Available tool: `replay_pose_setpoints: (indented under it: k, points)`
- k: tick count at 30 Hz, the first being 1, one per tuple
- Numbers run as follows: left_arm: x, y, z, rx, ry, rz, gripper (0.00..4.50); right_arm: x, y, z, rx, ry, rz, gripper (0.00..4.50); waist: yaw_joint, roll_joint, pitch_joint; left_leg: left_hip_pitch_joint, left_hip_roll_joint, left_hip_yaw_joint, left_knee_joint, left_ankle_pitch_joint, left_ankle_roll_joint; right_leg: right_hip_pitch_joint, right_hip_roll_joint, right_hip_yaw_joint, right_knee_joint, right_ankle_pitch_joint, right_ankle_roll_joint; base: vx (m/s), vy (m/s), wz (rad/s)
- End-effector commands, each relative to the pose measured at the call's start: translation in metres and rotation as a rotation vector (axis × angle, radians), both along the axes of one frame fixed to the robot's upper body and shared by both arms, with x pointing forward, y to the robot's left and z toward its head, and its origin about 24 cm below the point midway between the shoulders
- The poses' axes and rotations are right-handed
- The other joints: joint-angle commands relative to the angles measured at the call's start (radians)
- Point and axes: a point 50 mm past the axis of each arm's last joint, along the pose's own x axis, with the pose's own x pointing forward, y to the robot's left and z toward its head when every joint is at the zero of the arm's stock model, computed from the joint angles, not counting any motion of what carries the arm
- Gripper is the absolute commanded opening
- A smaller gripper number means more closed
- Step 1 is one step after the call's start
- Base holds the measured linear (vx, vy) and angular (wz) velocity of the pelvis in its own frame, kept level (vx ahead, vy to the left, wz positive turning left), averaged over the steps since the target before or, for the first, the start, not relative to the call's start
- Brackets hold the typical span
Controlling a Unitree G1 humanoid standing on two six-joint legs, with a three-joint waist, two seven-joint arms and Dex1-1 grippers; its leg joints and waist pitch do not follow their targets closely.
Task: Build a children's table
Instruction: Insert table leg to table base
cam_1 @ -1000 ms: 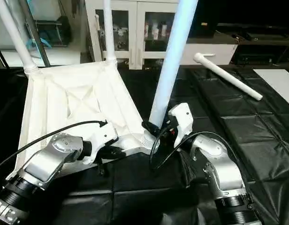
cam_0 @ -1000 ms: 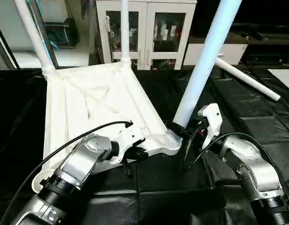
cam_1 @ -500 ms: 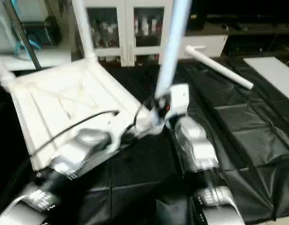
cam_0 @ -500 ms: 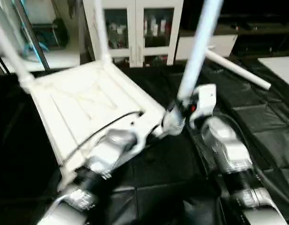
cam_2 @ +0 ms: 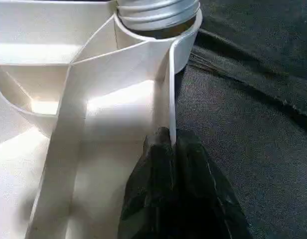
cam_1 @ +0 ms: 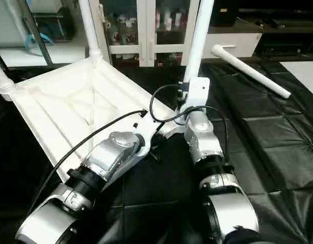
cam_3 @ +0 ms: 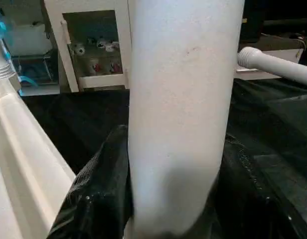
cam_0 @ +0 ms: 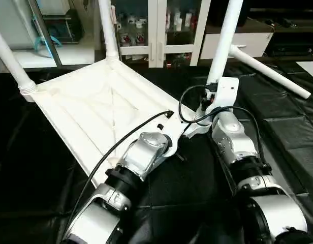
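The children's table lies upside down on the black cloth, its ribbed white tabletop (cam_0: 90, 109) facing up. Two legs stand in the far corners, one on the left (cam_0: 9, 56) and one at the back (cam_0: 108, 30). My left gripper (cam_2: 169, 142) is shut on the tabletop's thin rim, close beside the near-right corner socket (cam_2: 186, 40). A third leg (cam_0: 225, 35) rises from that socket, its ribbed end (cam_2: 158, 10) not fully seated in it. My right gripper (cam_3: 176, 199) is shut on this leg just above the socket, with a black finger (cam_3: 101, 194) on each side. A loose leg (cam_0: 268, 71) lies at the back right.
The black-covered work table (cam_0: 283, 142) stretches out to the right and towards me. A white cabinet with glass doors (cam_0: 156, 30) and a low white unit (cam_0: 248, 43) stand behind it. A white sheet (cam_1: 304, 71) lies at the far right edge.
The children's table has been turned and pushed away from me. The held corner and its leg now sit farther from me with both arms stretched forward. Both grips stay as they were.
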Motion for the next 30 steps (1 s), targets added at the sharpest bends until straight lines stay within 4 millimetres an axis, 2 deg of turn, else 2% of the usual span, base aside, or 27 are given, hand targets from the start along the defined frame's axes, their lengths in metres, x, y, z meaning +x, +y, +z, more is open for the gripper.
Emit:
replay_pose_setpoints:
  k: [1, 2, 3, 4, 5, 6, 7, 9, 10, 11, 12, 13, 14, 17, 18, 19, 22, 23, 26, 27, 28, 29, 30]
  points:
    - [0.008, 0.013, 0.018, -0.033, -0.121, -0.052, 0.00, -0.012, -0.015, -0.036, 0.029, 0.133, -0.035, 1.82, 0.003, -0.009, -0.051, 0.026, 0.079, -0.029, -0.088, -0.221, 0.063, 0.025, -0.061, 0.028, -0.057, -0.174, -0.232, 0.000, 0.000, 0.00]
    - [0.007, 0.013, 0.018, -0.029, -0.130, -0.081, 0.00, -0.012, -0.014, -0.034, 0.041, 0.116, -0.021, 1.82, 0.000, -0.009, -0.049, 0.023, 0.079, -0.029, -0.091, -0.247, 0.048, 0.025, -0.060, 0.028, -0.058, -0.208, -0.220, 0.000, 0.000, 0.00]
    - [0.007, 0.013, 0.018, -0.029, -0.130, -0.081, 0.00, -0.012, -0.014, -0.034, 0.041, 0.116, -0.021, 1.82, 0.000, -0.009, -0.049, 0.023, 0.079, -0.029, -0.091, -0.247, 0.048, 0.025, -0.060, 0.028, -0.058, -0.208, -0.220, 0.000, 0.000, 0.00]
    - [-0.003, 0.023, 0.015, -0.010, -0.109, -0.201, 0.00, -0.010, -0.010, -0.020, 0.121, 0.032, 0.089, 1.82, 0.000, -0.007, -0.050, 0.022, 0.083, -0.032, -0.095, -0.259, 0.031, 0.027, -0.060, 0.027, -0.056, -0.211, -0.208, 0.000, 0.000, 0.00]
    - [-0.010, 0.028, 0.014, -0.011, -0.107, -0.296, 0.00, -0.011, -0.009, -0.011, 0.178, -0.010, 0.158, 1.82, -0.001, -0.008, -0.051, 0.019, 0.084, -0.032, -0.096, -0.259, 0.035, 0.029, -0.061, 0.028, -0.055, -0.201, -0.206, 0.000, 0.000, 0.00]
    - [-0.016, 0.032, 0.013, -0.011, -0.103, -0.373, 0.00, -0.012, -0.007, -0.004, 0.220, -0.043, 0.213, 1.82, 0.000, -0.001, -0.051, 0.017, 0.085, -0.034, -0.097, -0.247, 0.040, 0.031, -0.060, 0.027, -0.052, -0.176, -0.208, 0.000, 0.000, 0.00]
    - [-0.022, 0.040, 0.012, -0.003, -0.086, -0.433, 0.00, -0.015, -0.006, 0.004, 0.269, -0.068, 0.312, 1.82, 0.001, 0.005, -0.052, 0.021, 0.088, -0.032, -0.095, -0.235, 0.045, 0.027, -0.060, 0.028, -0.047, -0.147, -0.219, 0.000, 0.000, 0.00]
    - [-0.029, 0.047, 0.011, -0.011, -0.067, -0.492, 0.00, -0.019, -0.006, 0.012, 0.306, -0.093, 0.397, 1.82, 0.003, 0.004, -0.055, 0.023, 0.088, -0.029, -0.091, -0.198, 0.056, 0.030, -0.056, 0.027, -0.040, -0.092, -0.234, 0.000, 0.000, 0.00]
    - [-0.040, 0.061, 0.011, -0.010, -0.020, -0.561, 0.00, -0.029, -0.011, 0.026, 0.354, -0.121, 0.566, 1.82, 0.012, 0.008, -0.065, 0.024, 0.085, -0.027, -0.077, -0.072, 0.095, 0.038, -0.053, 0.026, -0.021, 0.058, -0.252, 0.000, 0.000, 0.00]
    - [-0.041, 0.063, 0.011, -0.010, -0.016, -0.573, 0.00, -0.031, -0.012, 0.028, 0.357, -0.124, 0.590, 1.82, 0.018, 0.010, -0.068, 0.025, 0.086, -0.028, -0.071, -0.018, 0.111, 0.036, -0.051, 0.025, -0.011, 0.117, -0.260, 0.000, 0.000, 0.00]
    - [-0.043, 0.067, 0.012, -0.007, -0.015, -0.582, 0.00, -0.034, -0.016, 0.031, 0.364, -0.132, 0.614, 1.82, 0.023, 0.012, -0.069, 0.027, 0.083, -0.022, -0.062, 0.068, 0.146, 0.024, -0.044, 0.024, -0.001, 0.200, -0.273, 0.000, 0.000, 0.00]
    - [-0.044, 0.068, 0.012, -0.005, -0.018, -0.587, 0.00, -0.035, -0.018, 0.033, 0.367, -0.137, 0.624, 1.82, 0.028, 0.012, -0.070, 0.033, 0.083, -0.021, -0.058, 0.094, 0.153, 0.018, -0.043, 0.022, 0.001, 0.210, -0.277, 0.000, 0.000, 0.00]
    - [-0.046, 0.070, 0.013, -0.005, -0.027, -0.601, 0.00, -0.037, -0.022, 0.036, 0.371, -0.146, 0.645, 1.82, 0.043, 0.011, -0.069, 0.030, 0.080, -0.016, -0.055, 0.122, 0.163, 0.019, -0.046, 0.023, 0.003, 0.197, -0.282, 0.000, 0.000, 0.00]
    - [-0.046, 0.076, 0.016, -0.007, -0.062, -0.576, 0.00, -0.046, -0.027, 0.041, 0.376, -0.157, 0.705, 1.82, 0.055, 0.007, -0.064, 0.030, 0.082, -0.013, -0.060, 0.058, 0.145, 0.019, -0.049, 0.026, -0.004, 0.110, -0.271, 0.000, 0.000, 0.00]
    - [-0.045, 0.077, 0.017, -0.010, -0.067, -0.566, 0.00, -0.047, -0.028, 0.041, 0.378, -0.156, 0.715, 1.82, 0.056, 0.007, -0.061, 0.029, 0.082, -0.012, -0.065, 0.013, 0.126, 0.019, -0.050, 0.027, -0.008, 0.058, -0.266, 0.000, 0.000, 0.00]
    - [-0.043, 0.078, 0.018, -0.018, -0.066, -0.547, 0.44, -0.049, -0.028, 0.042, 0.380, -0.154, 0.724, 1.82, 0.058, 0.007, -0.061, 0.031, 0.083, -0.013, -0.068, -0.022, 0.101, 0.018, -0.050, 0.028, -0.011, 0.015, -0.257, 0.000, 0.000, 0.00]
    - [-0.037, 0.083, 0.026, -0.072, -0.059, -0.484, 0.55, -0.054, -0.029, 0.044, 0.382, -0.143, 0.753, 1.82, 0.055, 0.001, -0.058, 0.031, 0.082, -0.011, -0.074, -0.083, 0.050, 0.019, -0.050, 0.031, -0.018, -0.044, -0.251, 0.000, 0.000, 0.00]
    - [-0.035, 0.084, 0.028, -0.092, -0.060, -0.470, 0.71, -0.055, -0.029, 0.044, 0.382, -0.139, 0.762, 1.82, 0.055, 0.000, -0.057, 0.029, 0.081, -0.011, -0.075, -0.089, 0.044, 0.020, -0.050, 0.031, -0.019, -0.053, -0.250, 0.000, 0.000, 0.00]
    - [-0.023, 0.092, 0.060, -0.287, -0.109, -0.407, 0.92, -0.064, -0.024, 0.047, 0.355, -0.132, 0.815, 1.82, 0.053, -0.004, -0.054, 0.024, 0.076, -0.012, -0.076, -0.136, 0.027, 0.020, -0.052, 0.033, -0.025, -0.119, -0.239, 0.000, 0.000, 0.00]
    - [-0.023, 0.092, 0.060, -0.287, -0.109, -0.407, 0.98, -0.064, -0.024, 0.047, 0.355, -0.132, 0.815, 1.82, 0.052, -0.006, -0.053, 0.021, 0.075, -0.013, -0.076, -0.143, 0.025, 0.022, -0.053, 0.033, -0.025, -0.136, -0.235, 0.000, 0.000, 0.00]
    - [-0.016, 0.097, 0.076, -0.374, -0.137, -0.377, 1.04, -0.066, -0.021, 0.047, 0.334, -0.129, 0.828, 1.82, 0.052, -0.005, -0.050, 0.024, 0.075, -0.012, -0.077, -0.172, 0.018, 0.016, -0.053, 0.034, -0.030, -0.184, -0.225, 0.000, 0.000, 0.00]
    - [-0.015, 0.098, 0.078, -0.388, -0.139, -0.373, 1.15, -0.066, -0.021, 0.047, 0.330, -0.128, 0.830, 1.82, 0.051, -0.007, -0.050, 0.022, 0.074, -0.012, -0.076, -0.177, 0.011, 0.018, -0.053, 0.034, -0.030, -0.200, -0.222, 0.000, 0.000, 0.00]
    - [-0.008, 0.101, 0.091, -0.456, -0.159, -0.334, 1.15, -0.068, -0.017, 0.047, 0.306, -0.124, 0.841, 1.82, 0.052, -0.004, -0.051, 0.025, 0.074, -0.013, -0.076, -0.183, 0.006, 0.015, -0.054, 0.035, -0.033, -0.220, -0.216, 0.000, 0.000, 0.00]
